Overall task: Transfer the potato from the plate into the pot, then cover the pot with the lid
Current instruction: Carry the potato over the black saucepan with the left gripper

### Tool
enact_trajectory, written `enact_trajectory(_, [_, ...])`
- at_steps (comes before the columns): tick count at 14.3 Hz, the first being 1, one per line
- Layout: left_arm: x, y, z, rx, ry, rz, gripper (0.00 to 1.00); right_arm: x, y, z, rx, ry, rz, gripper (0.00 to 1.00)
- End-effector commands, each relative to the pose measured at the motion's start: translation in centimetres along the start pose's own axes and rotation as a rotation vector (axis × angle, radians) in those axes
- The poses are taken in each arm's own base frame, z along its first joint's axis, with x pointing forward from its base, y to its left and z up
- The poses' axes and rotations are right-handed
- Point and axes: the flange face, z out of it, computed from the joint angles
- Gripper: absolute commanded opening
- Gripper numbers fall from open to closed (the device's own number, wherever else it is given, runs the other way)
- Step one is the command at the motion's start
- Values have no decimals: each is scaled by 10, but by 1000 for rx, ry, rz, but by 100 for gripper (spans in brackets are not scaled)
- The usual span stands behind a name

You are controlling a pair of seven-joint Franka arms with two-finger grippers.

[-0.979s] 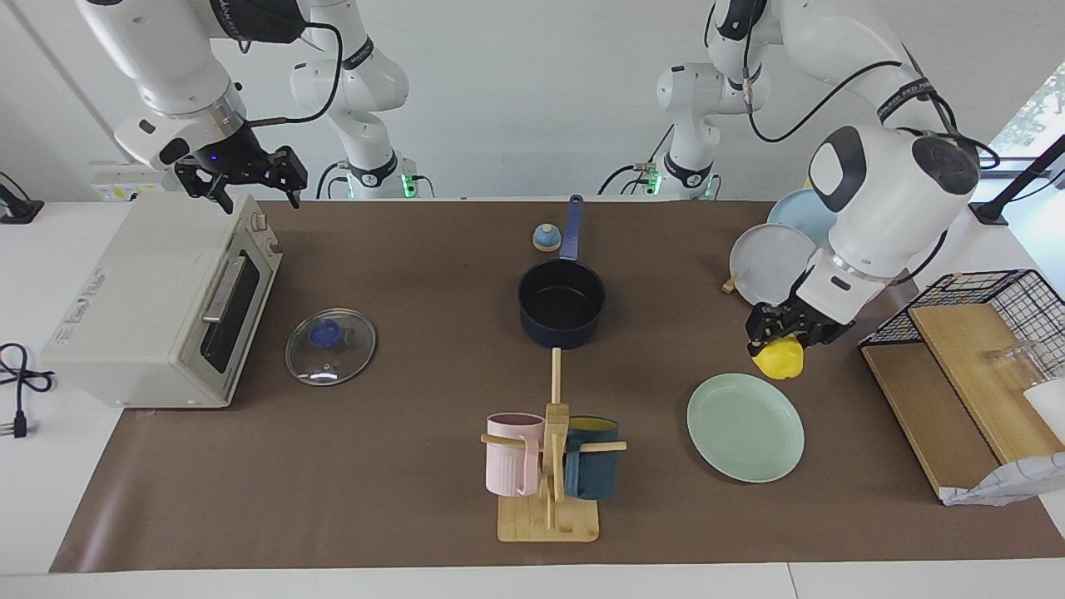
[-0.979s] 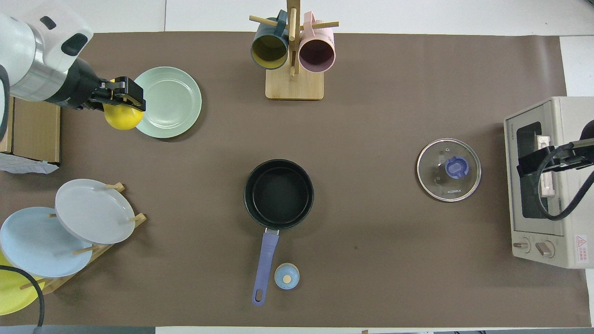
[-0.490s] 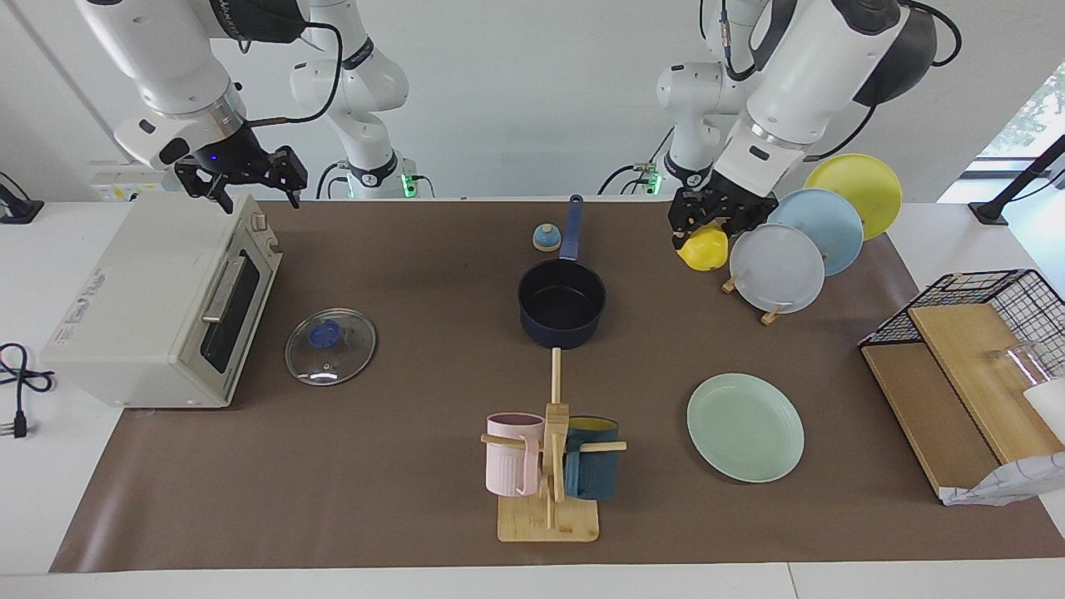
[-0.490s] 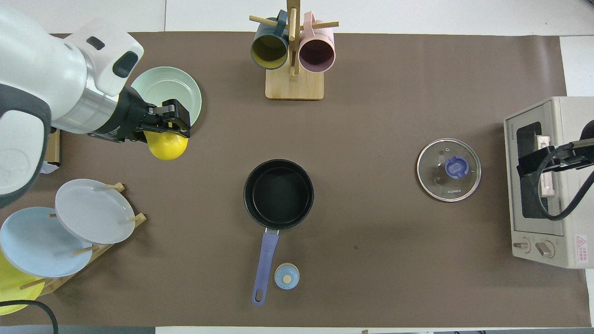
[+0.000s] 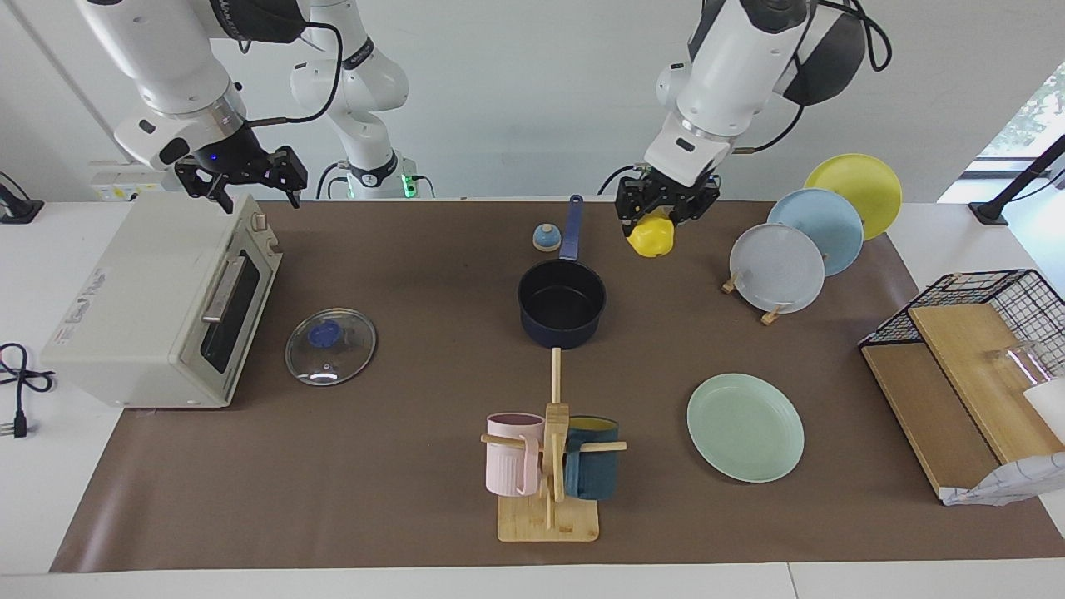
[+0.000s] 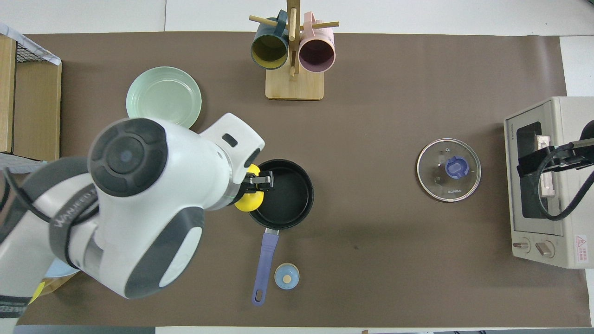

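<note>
My left gripper [image 5: 663, 208] is shut on the yellow potato [image 5: 651, 237] and holds it high in the air. In the overhead view the potato [image 6: 249, 202] hangs over the pot's rim toward the left arm's end. The navy pot [image 5: 562, 301] stands empty mid-table, its handle toward the robots; it also shows in the overhead view [image 6: 287, 195]. The mint-green plate [image 5: 745, 426] lies bare. The glass lid [image 5: 330, 345] lies flat in front of the oven. My right gripper [image 5: 241, 179] waits open above the oven.
A toaster oven [image 5: 158, 299] stands at the right arm's end. A mug tree [image 5: 549, 466] stands farther from the robots than the pot. A small bell [image 5: 546, 238] sits beside the pot handle. A rack of upright plates [image 5: 778, 266] and a wire basket [image 5: 982, 333] are at the left arm's end.
My left gripper has carried the potato from beside the plate, past the plate rack, to over the pot's rim. The right arm has not moved.
</note>
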Motion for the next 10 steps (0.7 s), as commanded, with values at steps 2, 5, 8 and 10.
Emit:
enact_trajectory(2, [-14, 8, 69, -26, 13, -19, 0, -10, -4, 3, 12, -22, 3, 100])
enact_trajectory(5, [-15, 18, 94, -24, -1, -8, 0, -2, -10, -2, 9, 29, -8, 100])
enact_trajectory(8, [1, 20, 121, -47, 34, -2, 0, 3, -11, -3, 10, 63, -8, 100])
enact_trajectory(10, [3, 20, 133, -40, 26, 3, 0, 6, -17, -1, 31, 86, -20, 100])
